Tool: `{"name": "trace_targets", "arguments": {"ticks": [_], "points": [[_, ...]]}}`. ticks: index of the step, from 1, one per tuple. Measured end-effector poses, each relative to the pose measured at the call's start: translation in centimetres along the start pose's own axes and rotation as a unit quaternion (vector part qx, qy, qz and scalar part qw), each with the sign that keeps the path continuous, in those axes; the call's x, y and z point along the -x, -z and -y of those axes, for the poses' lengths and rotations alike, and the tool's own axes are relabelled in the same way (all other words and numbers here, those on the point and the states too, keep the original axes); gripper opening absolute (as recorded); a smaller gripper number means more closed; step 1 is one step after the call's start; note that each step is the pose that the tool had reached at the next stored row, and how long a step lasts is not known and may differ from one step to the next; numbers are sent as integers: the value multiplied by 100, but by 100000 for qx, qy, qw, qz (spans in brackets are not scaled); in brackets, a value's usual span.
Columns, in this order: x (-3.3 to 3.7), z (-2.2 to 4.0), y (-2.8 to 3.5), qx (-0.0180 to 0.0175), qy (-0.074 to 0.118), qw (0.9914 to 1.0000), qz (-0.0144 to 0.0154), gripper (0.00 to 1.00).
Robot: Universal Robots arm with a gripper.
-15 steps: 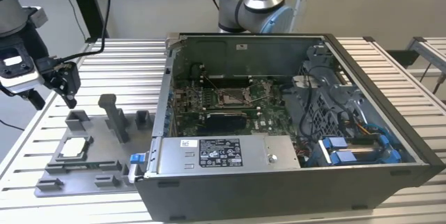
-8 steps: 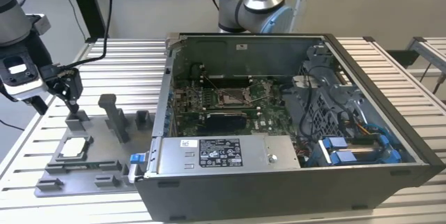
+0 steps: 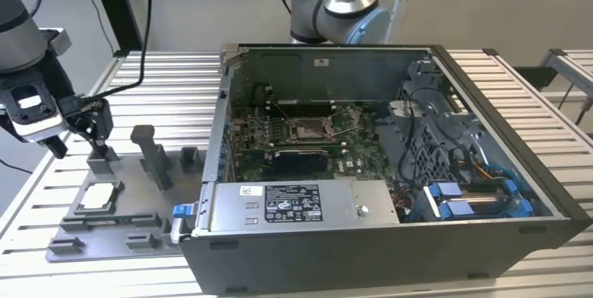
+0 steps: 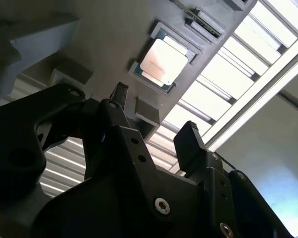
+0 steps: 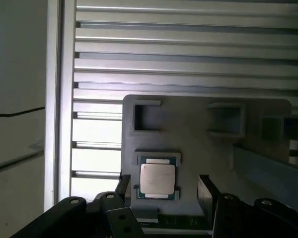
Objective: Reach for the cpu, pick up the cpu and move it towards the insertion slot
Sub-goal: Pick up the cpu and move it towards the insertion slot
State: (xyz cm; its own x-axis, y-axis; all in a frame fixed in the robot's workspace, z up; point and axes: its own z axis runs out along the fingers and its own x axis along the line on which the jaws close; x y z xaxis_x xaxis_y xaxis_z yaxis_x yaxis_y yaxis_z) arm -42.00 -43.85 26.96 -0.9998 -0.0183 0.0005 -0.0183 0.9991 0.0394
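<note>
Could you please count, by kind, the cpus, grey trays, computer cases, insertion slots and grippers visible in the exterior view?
cpu: 1
grey tray: 1
computer case: 1
insertion slot: 1
gripper: 1
Total: 5

Matt plastic tray (image 5: 198,148), smooth metal-topped cpu (image 5: 157,178), matt black gripper (image 5: 164,185), ribbed metal table (image 5: 188,49)
</note>
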Motion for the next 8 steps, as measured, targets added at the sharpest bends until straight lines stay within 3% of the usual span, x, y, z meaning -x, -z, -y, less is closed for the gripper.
{"name": "trace_targets", "arguments": {"ticks": [8], "points": [[-1,66,-143,4,1,100000,5,100]]}}
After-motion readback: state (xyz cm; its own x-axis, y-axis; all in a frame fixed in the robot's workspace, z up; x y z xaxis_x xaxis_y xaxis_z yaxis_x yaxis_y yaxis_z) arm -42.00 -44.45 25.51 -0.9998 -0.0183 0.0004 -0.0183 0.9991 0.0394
